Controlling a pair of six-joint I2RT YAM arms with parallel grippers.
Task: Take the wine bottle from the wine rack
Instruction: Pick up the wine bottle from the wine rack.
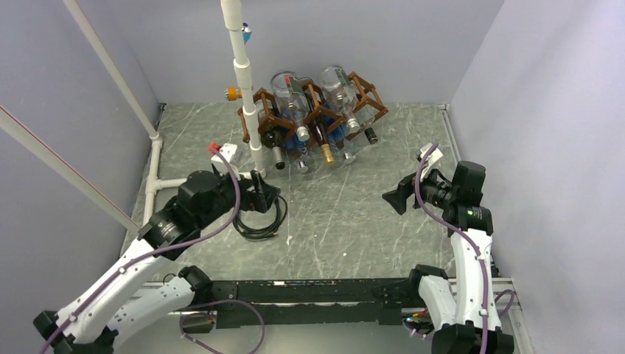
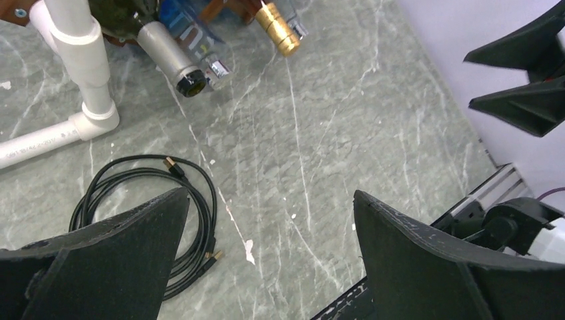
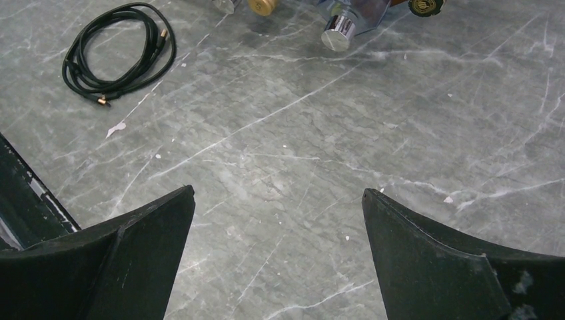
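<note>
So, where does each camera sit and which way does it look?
Top: above, behind the arms, looking down at table and wine rack; both arms show.
Left wrist: on the left arm, facing the bottles; open left gripper shows.
Right wrist: on the right arm, facing the table; open right gripper shows.
All share the cable.

The dark brown wooden lattice rack [image 1: 374,102] stands far back, centre. Its 2 rows of diamond cells hold glass wine bottles [image 1: 333,82] lying tilted, capped necks pointing toward the near edge.

wine rack [image 1: 315,109] partly behind white pipe [image 1: 243,81], gold-capped bottle [image 2: 278,28] edge-cropped
</note>
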